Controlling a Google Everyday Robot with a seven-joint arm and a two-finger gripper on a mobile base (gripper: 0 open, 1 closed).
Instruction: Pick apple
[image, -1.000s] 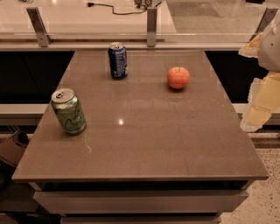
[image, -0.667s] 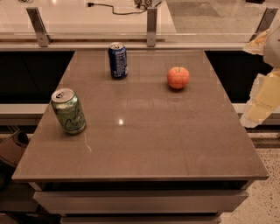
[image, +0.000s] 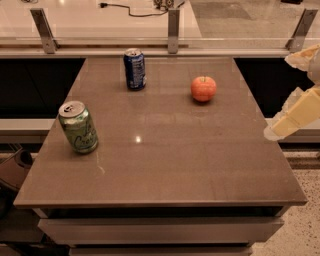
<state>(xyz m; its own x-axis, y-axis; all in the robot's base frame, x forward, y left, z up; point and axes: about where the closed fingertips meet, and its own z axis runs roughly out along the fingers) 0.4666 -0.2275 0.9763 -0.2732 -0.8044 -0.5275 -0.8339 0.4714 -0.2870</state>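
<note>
The apple is small, round and orange-red with a short stem. It stands on the brown table, right of centre towards the back. My gripper hangs off the table's right edge, to the right of the apple and well apart from it. Its cream fingers stand apart and hold nothing. Part of the gripper is cut off by the right edge of the view.
A blue soda can stands at the back, left of the apple. A green soda can stands near the left edge. A railing with metal posts runs behind the table. Dark gaps lie on both sides of the table.
The gripper has shifted only slightly at the right edge. The apple and both cans have not moved.
</note>
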